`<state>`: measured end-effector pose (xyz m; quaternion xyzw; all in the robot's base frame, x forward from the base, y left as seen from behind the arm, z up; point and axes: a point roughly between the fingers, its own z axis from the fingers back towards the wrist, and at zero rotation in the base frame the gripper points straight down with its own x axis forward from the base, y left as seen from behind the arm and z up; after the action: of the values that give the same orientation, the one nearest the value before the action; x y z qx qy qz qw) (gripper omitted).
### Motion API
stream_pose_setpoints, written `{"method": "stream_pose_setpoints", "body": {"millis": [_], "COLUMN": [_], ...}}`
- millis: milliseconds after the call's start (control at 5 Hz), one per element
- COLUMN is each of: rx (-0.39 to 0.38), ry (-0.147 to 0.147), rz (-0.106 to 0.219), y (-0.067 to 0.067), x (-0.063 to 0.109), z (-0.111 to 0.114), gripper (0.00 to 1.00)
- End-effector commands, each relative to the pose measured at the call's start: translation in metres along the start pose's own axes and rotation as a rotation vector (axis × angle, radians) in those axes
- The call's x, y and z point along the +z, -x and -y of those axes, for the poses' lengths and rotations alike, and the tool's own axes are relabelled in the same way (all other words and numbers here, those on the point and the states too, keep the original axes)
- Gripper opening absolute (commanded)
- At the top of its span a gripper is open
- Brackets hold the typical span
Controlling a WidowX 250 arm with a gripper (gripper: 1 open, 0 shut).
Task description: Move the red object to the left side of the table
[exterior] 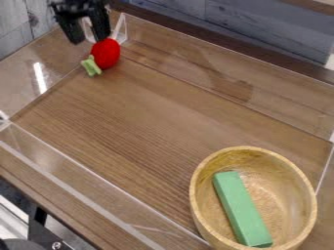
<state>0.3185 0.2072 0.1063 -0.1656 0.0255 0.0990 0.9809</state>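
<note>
The red object (104, 54), a small bright red toy strawberry with a light green stub at its lower left, lies on the brown wood-grain table (170, 117) at the far left, near the back wall. My gripper (80, 29) hangs just above and behind it, open, with nothing between its black fingers. It does not touch the strawberry.
A round bamboo bowl (209, 190) sits at the front right and holds a flat green rectangular block (240, 208). Low clear acrylic walls (78, 176) border the tabletop.
</note>
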Motion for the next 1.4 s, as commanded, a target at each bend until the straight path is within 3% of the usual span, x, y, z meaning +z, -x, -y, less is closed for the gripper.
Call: {"method": "stream_pose_setpoints", "body": {"millis": [0,200,400,800,1000,1200], "rx": [-0.083,-0.079,-0.068,0.031,0.037,0.05], "ry": [-0.028,-0.018,-0.016,-0.02,-0.031,-0.035], "rz": [0.061,0.053,0.05,0.067,0.059,0.053], "y": [0.011,0.008,-0.002,-0.027,-0.035,-0.036], "x": [0.039,0.034,0.025,-0.009,-0.013,-0.01], "z": [0.025,0.031,0.034,0.028,0.016,0.005], "gripper": [1.0,1.0,0.0,0.0,1.0,1.0]}}
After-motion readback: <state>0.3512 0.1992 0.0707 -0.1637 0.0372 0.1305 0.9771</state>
